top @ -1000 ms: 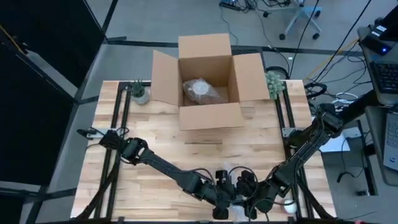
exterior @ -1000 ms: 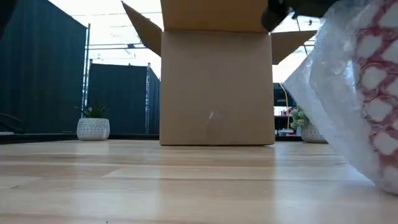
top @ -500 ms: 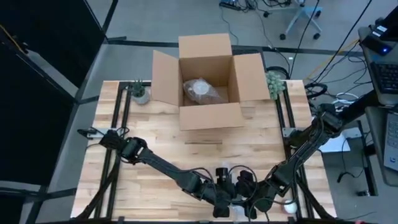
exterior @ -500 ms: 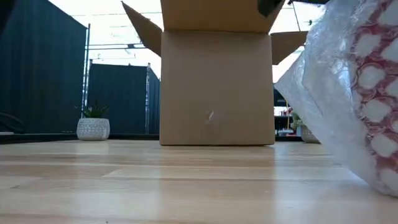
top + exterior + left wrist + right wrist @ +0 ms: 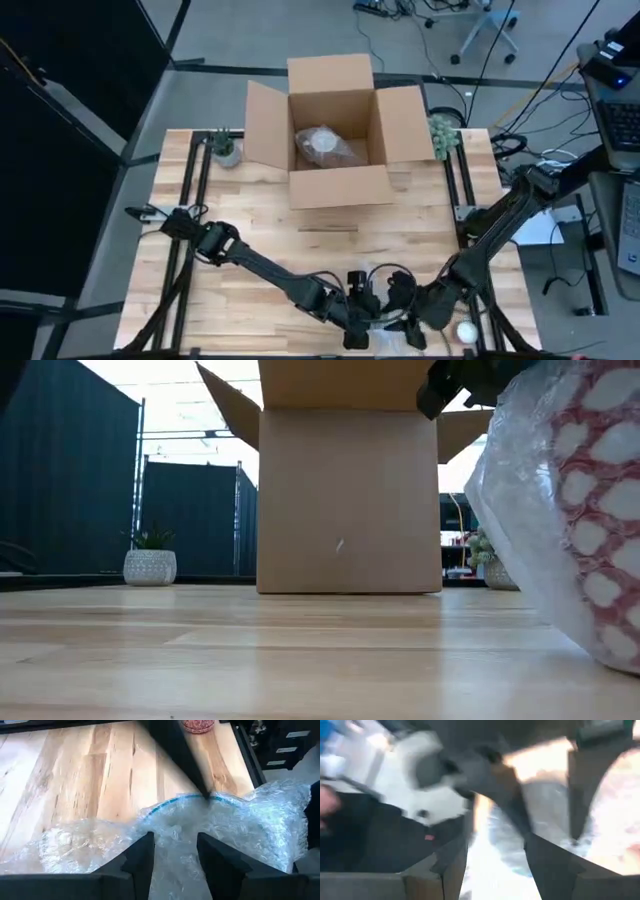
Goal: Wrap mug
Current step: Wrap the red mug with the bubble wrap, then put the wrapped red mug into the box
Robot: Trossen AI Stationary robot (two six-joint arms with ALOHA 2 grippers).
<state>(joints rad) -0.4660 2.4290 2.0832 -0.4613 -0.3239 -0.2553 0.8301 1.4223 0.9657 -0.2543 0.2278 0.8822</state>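
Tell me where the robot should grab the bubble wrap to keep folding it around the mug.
Probably at a loose outer edge of the bubble wrap, coming in low from the bare wood side. In the left wrist view the sheet stands crumpled and partly wrapped around the mug, with the left gripper open over its middle, so the free edge looks easier to pinch than the bunched centre.
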